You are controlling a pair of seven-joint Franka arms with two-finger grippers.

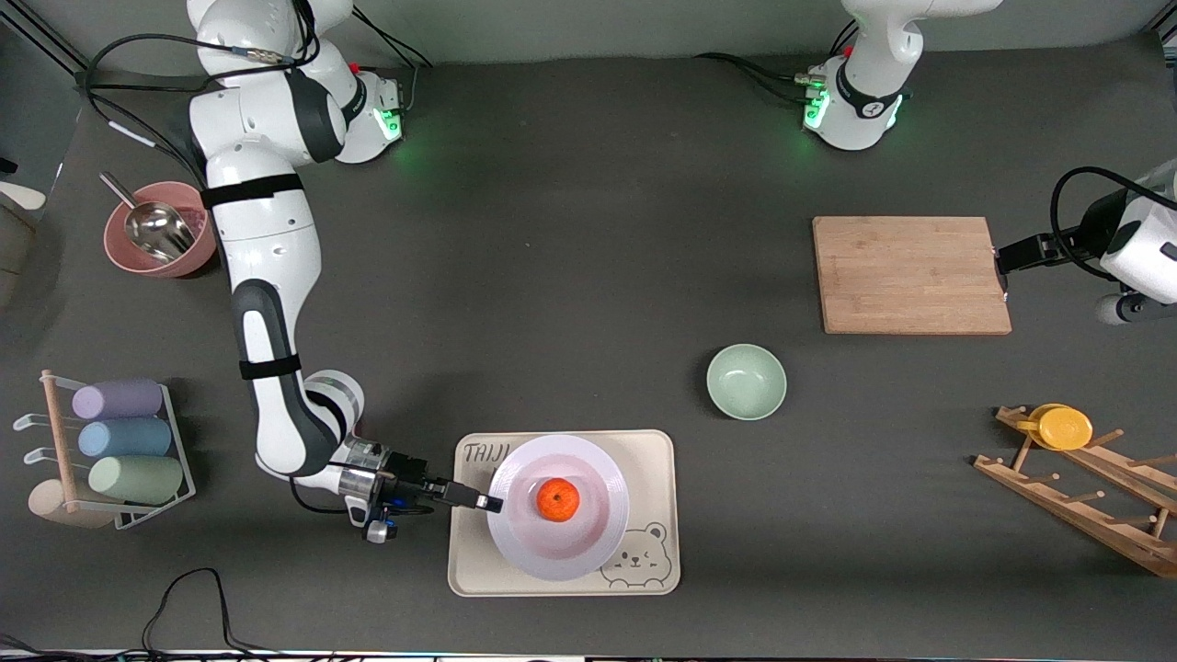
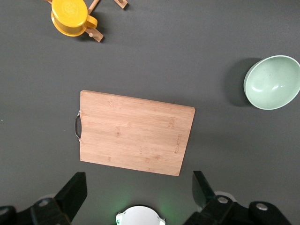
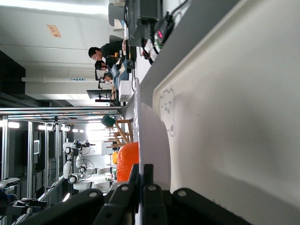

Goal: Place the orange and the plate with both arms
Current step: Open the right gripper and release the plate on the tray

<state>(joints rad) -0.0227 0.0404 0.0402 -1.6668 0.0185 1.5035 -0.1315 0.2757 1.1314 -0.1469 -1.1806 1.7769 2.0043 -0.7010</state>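
Observation:
The white plate is over the cream bear tray, with the orange on its middle. My right gripper is shut on the plate's rim at the edge toward the right arm's end of the table. In the right wrist view the fingers pinch the thin rim of the plate, with the orange just past them and the tray below. I cannot tell whether the plate rests on the tray. My left gripper is open and empty, high beside the wooden board's handle end.
A wooden cutting board and a mint-green bowl lie toward the left arm's end. A wooden rack with a yellow mug stands at that end. A pink bowl with a scoop and a cup rack stand at the right arm's end.

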